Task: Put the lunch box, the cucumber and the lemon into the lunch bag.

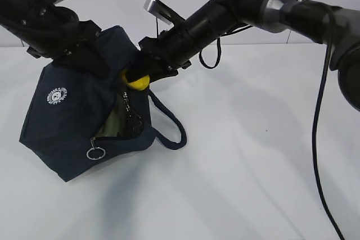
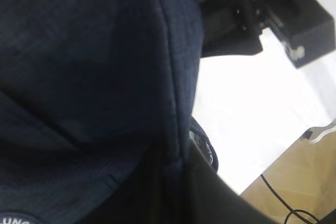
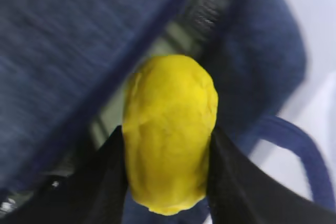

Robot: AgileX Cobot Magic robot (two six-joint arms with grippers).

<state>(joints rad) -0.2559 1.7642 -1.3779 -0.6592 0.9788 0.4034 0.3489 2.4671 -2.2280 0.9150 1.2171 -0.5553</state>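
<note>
The dark navy lunch bag point(image 1: 67, 122) sits tilted on the white table, its zipped top gaping toward the right. My left gripper point(image 1: 93, 54) is at the bag's upper edge and appears shut on the fabric; in the left wrist view the bag point(image 2: 79, 66) fills the left half of the frame. My right gripper point(image 1: 136, 80) is shut on the yellow lemon point(image 1: 136, 81) right at the bag's opening. In the right wrist view the lemon point(image 3: 169, 129) sits between both black fingers point(image 3: 100, 182). A pale green strip of the lunch box point(image 1: 114, 121) shows inside the opening. The cucumber is hidden.
The zipper's metal ring pull point(image 1: 94, 153) hangs at the bag's lower front. A loop handle point(image 1: 169, 125) lies on the table point(image 1: 253, 167) to the bag's right. A black cable point(image 1: 320, 127) hangs at the right. The table edge and wooden floor point(image 2: 294, 182) show in the left wrist view.
</note>
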